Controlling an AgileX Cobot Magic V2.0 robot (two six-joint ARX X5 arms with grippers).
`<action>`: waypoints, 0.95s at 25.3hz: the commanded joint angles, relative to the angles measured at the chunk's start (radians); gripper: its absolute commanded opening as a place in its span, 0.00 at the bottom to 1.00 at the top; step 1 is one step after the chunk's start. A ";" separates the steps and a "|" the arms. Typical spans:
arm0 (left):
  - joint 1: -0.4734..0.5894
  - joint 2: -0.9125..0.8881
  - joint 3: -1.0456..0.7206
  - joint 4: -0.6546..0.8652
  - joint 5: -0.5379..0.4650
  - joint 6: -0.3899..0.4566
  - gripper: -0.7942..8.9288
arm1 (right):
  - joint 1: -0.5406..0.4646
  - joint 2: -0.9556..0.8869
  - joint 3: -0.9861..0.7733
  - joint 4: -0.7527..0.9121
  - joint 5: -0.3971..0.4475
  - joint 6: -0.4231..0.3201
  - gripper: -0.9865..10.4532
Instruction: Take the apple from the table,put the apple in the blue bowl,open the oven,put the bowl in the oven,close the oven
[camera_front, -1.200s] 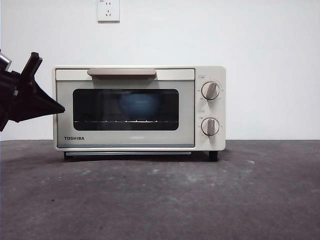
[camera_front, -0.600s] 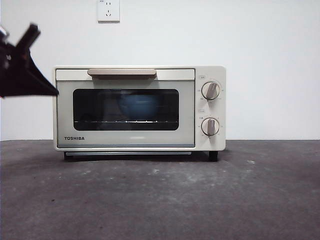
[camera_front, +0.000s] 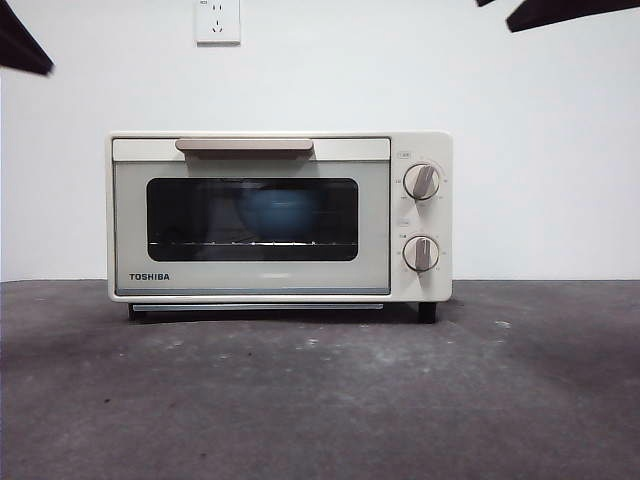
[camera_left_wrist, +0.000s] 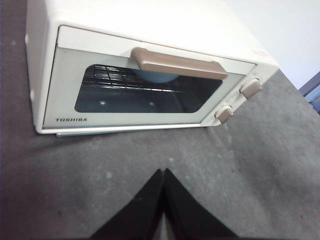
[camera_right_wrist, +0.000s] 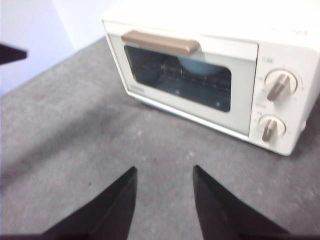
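Note:
The cream-white oven (camera_front: 278, 217) stands on the table (camera_front: 320, 390) with its door closed. Through the dark glass the blue bowl (camera_front: 277, 212) shows on the rack inside; its rim also shows in the left wrist view (camera_left_wrist: 152, 76) and the right wrist view (camera_right_wrist: 200, 66). The apple is hidden. My left gripper (camera_left_wrist: 163, 173) hangs above the table in front of the oven, jaws shut and empty; in the front view it shows as a black tip at the top left corner (camera_front: 22, 45). My right gripper (camera_right_wrist: 165, 172) is open and empty, at the top right corner (camera_front: 560, 10).
A beige bar handle (camera_front: 244, 146) runs along the top of the oven door, with two round knobs (camera_front: 421, 182) at its right. A wall socket (camera_front: 217, 20) sits on the white wall behind.
The left arm has risen up and away from the oven's left side to the top left corner. A black tip of the right arm has come into view at the top right.

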 joint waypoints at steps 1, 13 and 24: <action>-0.006 -0.062 0.014 -0.045 -0.018 0.026 0.09 | 0.010 0.003 -0.014 0.047 -0.001 -0.011 0.24; -0.006 -0.151 0.014 -0.106 -0.017 0.022 0.09 | 0.010 0.003 -0.016 0.058 0.010 -0.016 0.09; -0.006 -0.151 0.014 -0.098 -0.017 0.022 0.09 | 0.010 -0.008 -0.015 0.058 0.051 -0.014 0.09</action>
